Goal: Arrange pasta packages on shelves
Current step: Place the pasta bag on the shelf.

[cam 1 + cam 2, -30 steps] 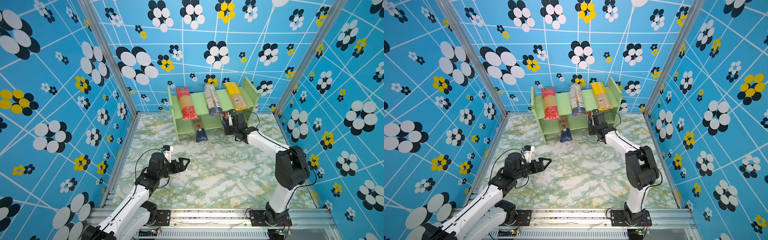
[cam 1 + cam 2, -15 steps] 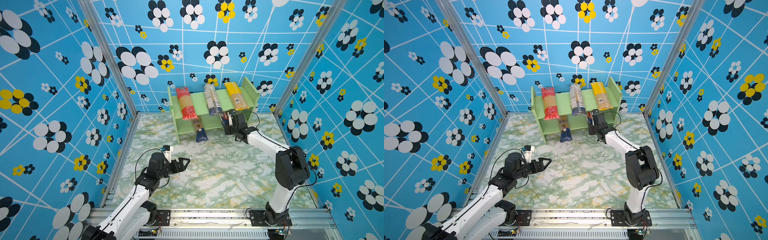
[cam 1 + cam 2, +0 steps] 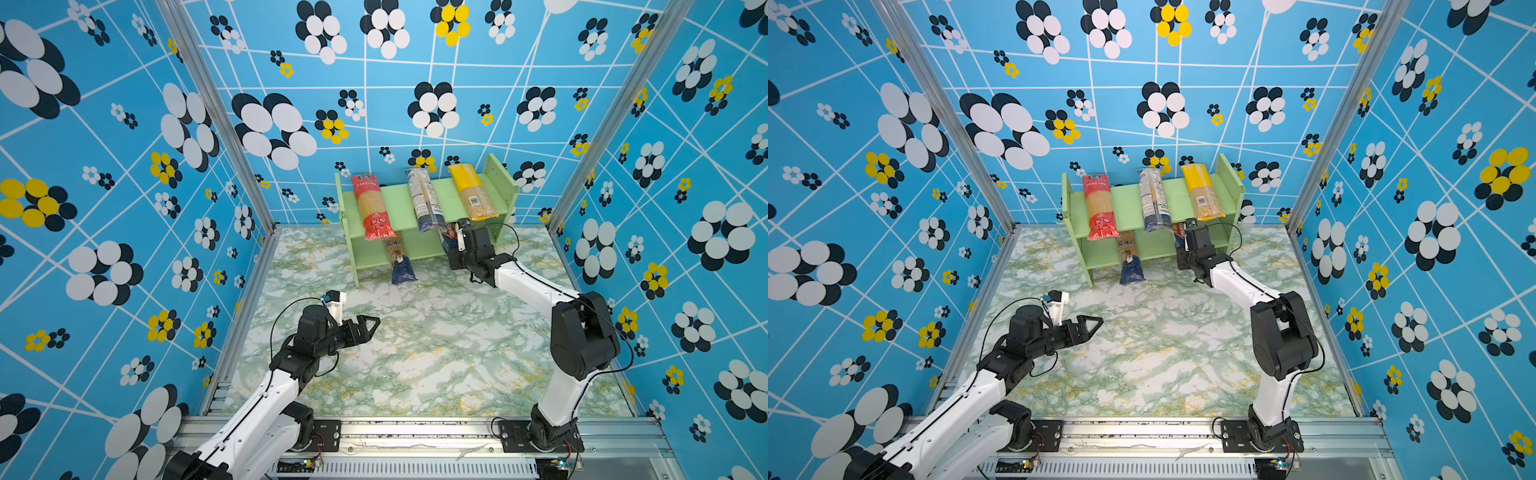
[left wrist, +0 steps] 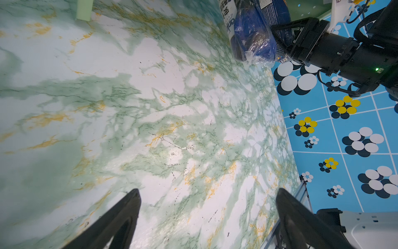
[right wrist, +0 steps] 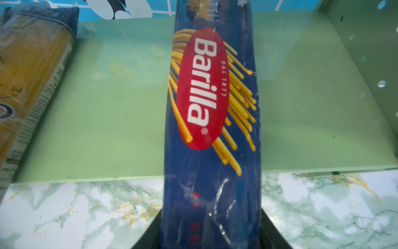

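Nearly done.
Top tier [image 3: 395, 203]: carrying red pack [image 3: 370, 208], clear pack [image 3: 422, 199], yellow pack [image 3: 473, 195].
Lower tier [image 5: 107, 107]: taking brownish pack [image 3: 401, 266], Barilla pack [image 5: 212, 107], both overhanging front.
R gripper [image 5: 211, 215]: flanking Barilla end; clamped or loose, can't tell.
L gripper [image 4: 207, 191]: hovering wide apart, empty.
To do: prob. letting go, backing off.

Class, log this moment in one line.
top shelf: red pack, clear pack, yellow pack | lower shelf: brownish pack, Barilla pack in right end effector, grip unclear | left end effector: open, empty
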